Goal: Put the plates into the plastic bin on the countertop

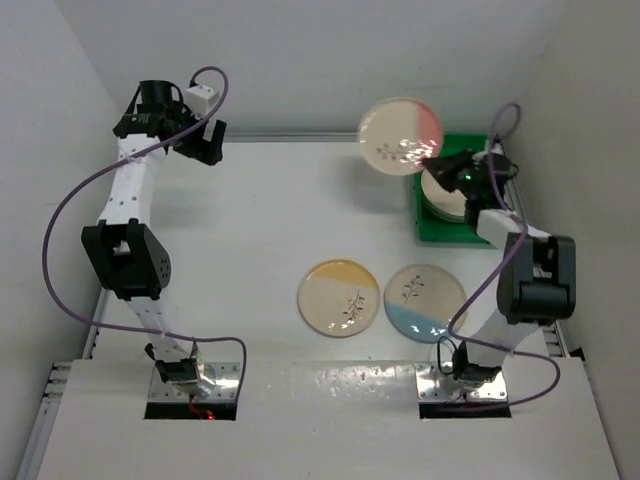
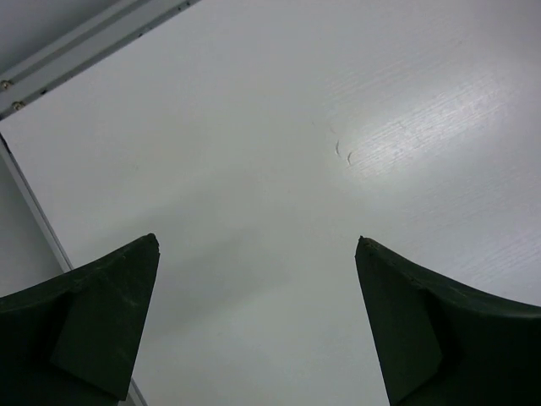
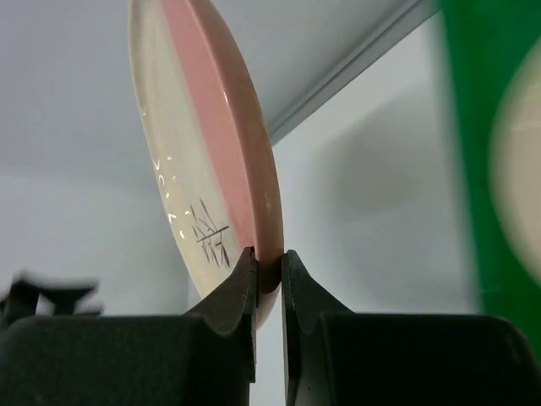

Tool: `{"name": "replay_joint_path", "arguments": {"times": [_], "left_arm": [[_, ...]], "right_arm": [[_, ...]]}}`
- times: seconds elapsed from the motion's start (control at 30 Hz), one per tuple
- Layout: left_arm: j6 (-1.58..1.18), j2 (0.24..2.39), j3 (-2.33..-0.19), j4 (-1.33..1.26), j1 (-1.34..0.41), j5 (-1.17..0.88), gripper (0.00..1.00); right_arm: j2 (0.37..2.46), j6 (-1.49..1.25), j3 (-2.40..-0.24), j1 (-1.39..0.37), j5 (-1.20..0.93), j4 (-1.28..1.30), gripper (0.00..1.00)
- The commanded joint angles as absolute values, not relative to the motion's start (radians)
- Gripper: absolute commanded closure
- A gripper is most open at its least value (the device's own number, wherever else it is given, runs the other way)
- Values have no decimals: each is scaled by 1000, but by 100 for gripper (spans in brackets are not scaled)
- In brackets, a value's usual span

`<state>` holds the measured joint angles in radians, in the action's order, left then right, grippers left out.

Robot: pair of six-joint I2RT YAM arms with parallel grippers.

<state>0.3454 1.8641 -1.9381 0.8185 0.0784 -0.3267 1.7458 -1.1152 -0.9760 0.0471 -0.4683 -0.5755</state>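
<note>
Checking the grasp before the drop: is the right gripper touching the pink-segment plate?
Touching. The right wrist view shows the right gripper clamping the pink-segment plate by its rim, with no gap.

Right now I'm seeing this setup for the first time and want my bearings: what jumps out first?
The pink-segmented plate, raised on edge and pinched at its rim by the right hand, just beside the green bin at the far right. Then a yellow plate and a blue plate lying flat side by side near the middle of the countertop. The left hand hangs open and empty, far left.
</note>
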Motion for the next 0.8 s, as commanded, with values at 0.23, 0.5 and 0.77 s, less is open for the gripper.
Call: {"name": "replay_joint_path", "arguments": {"times": [0.23,0.5,0.77], "left_arm": [[359,1855,-1876,845,12,-267,0],[396,1855,-1847,899,-27,-258,0],[465,1855,-1741,920,-182,-236,0]], "right_arm": [[1555,-1121,-781,310,-78,-414,100],[1649,-1088,-835,322,-57,-306,100],[1666,-1045,-883,310,-8,-100,74]]}}
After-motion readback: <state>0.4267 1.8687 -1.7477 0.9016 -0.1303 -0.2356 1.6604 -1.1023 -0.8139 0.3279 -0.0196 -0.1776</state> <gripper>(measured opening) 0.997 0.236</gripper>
